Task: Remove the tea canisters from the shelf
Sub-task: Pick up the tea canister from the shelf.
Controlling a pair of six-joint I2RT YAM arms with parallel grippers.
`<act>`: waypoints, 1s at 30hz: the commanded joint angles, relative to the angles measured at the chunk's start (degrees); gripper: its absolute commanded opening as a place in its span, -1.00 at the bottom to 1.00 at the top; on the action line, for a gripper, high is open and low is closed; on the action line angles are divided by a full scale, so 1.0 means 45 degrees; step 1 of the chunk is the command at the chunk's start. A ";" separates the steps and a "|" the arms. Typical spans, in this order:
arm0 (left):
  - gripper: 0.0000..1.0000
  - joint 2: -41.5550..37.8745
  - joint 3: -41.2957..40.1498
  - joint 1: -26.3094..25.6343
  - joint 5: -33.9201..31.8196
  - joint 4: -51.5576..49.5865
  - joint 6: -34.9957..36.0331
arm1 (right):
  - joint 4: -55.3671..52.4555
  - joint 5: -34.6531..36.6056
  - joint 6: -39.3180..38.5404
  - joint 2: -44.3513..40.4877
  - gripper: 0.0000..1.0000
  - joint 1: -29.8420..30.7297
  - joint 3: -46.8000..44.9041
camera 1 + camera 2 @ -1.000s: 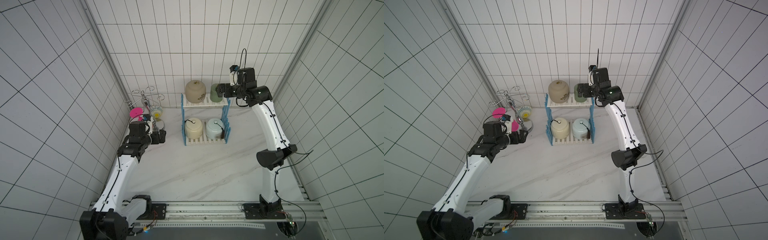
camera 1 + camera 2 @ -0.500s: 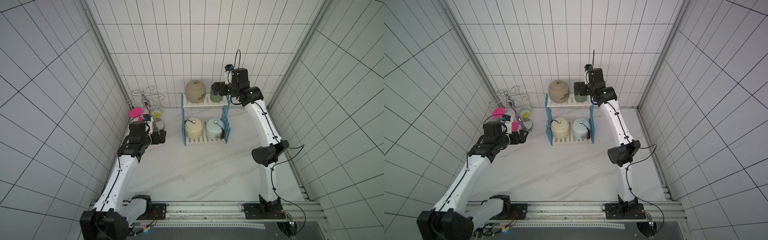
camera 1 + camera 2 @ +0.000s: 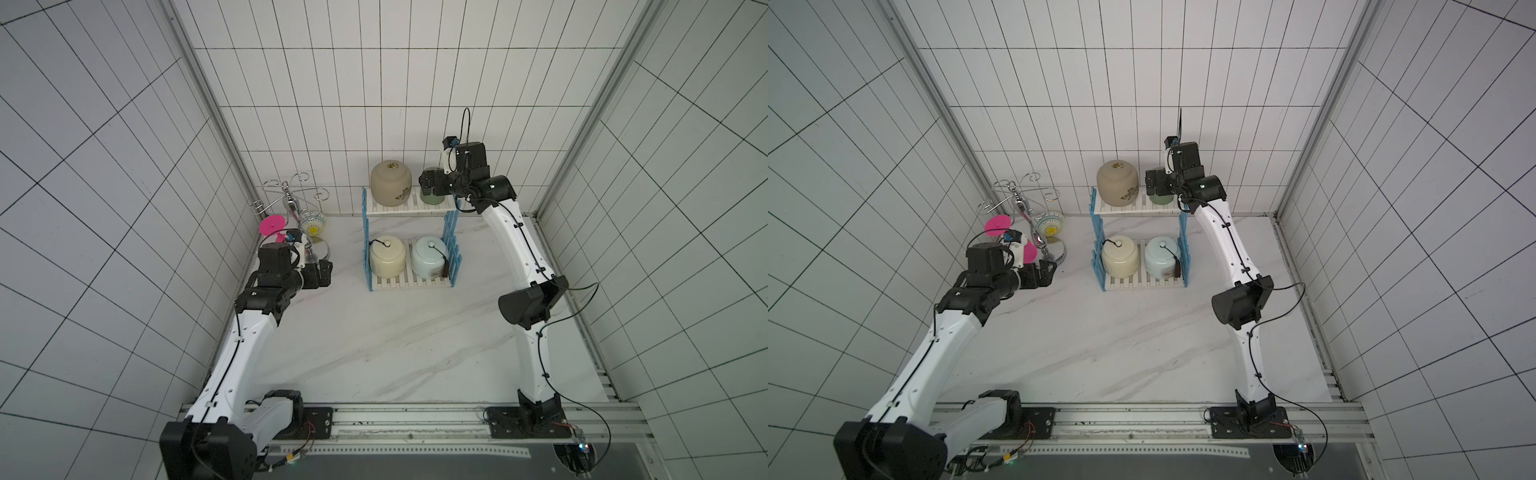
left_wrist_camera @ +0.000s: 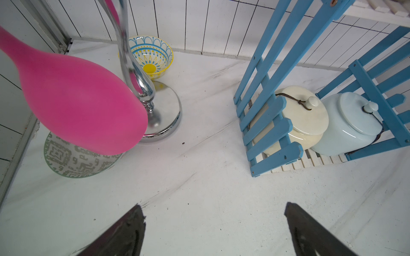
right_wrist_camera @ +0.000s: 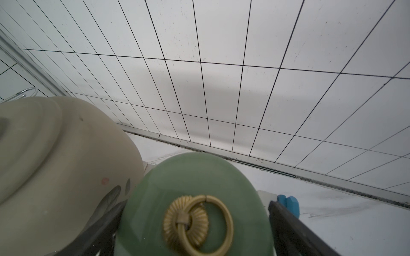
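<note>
A: What was hard to see at the left?
B: The pink goblet covered most of a patterned cup. The left gripper gaped wide and empty over open table, short of the shelf.
A: And the canisters?
B: The tan canister stood on the top tier, with the cream canister and pale blue canister below. The green canister, at the top tier's right end, was mostly masked in both top views by the right gripper. Its jaws were spread wide either side of it, and contact couldn't be judged.
</note>
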 commanded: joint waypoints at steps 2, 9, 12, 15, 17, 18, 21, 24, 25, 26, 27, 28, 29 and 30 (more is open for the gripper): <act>0.99 0.0011 -0.0138 0.0070 0.0184 0.0325 0.0088 | -0.0046 0.0019 -0.0141 0.0183 0.89 0.0052 0.0545; 0.98 0.0008 -0.0156 0.0060 0.0207 0.0345 0.0089 | -0.0115 -0.0068 -0.0082 0.0280 0.75 0.0045 0.0540; 0.98 -0.0004 -0.0175 0.0063 0.0227 0.0345 0.0098 | -0.0139 -0.0069 -0.0082 0.0289 0.67 0.0045 0.0529; 0.98 0.0029 -0.0176 0.0069 0.0246 0.0364 0.0091 | -0.0159 -0.0088 -0.0072 0.0288 0.61 0.0054 0.0529; 0.98 0.0031 -0.0177 0.0058 0.0246 0.0364 0.0105 | -0.0193 -0.0117 -0.0063 0.0286 0.57 0.0070 0.0529; 0.98 0.0031 -0.0184 0.0065 0.0255 0.0383 0.0107 | -0.0216 -0.0127 -0.0065 0.0270 0.56 0.0064 0.0529; 0.98 0.0031 -0.0206 0.0065 0.0266 0.0403 0.0108 | -0.0274 -0.0127 -0.0082 0.0222 0.53 0.0081 0.0529; 0.98 0.0024 -0.0235 0.0063 0.0285 0.0403 0.0108 | -0.0276 -0.0079 -0.0102 0.0091 0.51 0.0126 0.0529; 0.98 0.0031 -0.0236 0.0060 0.0301 0.0403 0.0108 | -0.0276 -0.0052 -0.0102 0.0057 0.51 0.0145 0.0529; 0.99 0.0032 -0.0236 0.0056 0.0295 0.0423 0.0108 | -0.0276 -0.0049 -0.0102 -0.0011 0.51 0.0164 0.0529; 0.98 0.0031 -0.0236 0.0065 0.0304 0.0423 0.0108 | -0.0291 -0.0034 -0.0102 -0.0052 0.51 0.0180 0.0526; 0.98 0.0031 -0.0236 0.0060 0.0305 0.0423 0.0108 | -0.0315 -0.0013 -0.0121 -0.0115 0.51 0.0212 0.0529; 0.98 0.0012 -0.0236 0.0074 0.0305 0.0423 0.0108 | -0.0352 0.0024 -0.0121 -0.0201 0.51 0.0262 0.0529; 0.98 0.0012 -0.0236 0.0059 0.0321 0.0423 0.0108 | -0.0395 0.0044 -0.0136 -0.0266 0.51 0.0292 0.0529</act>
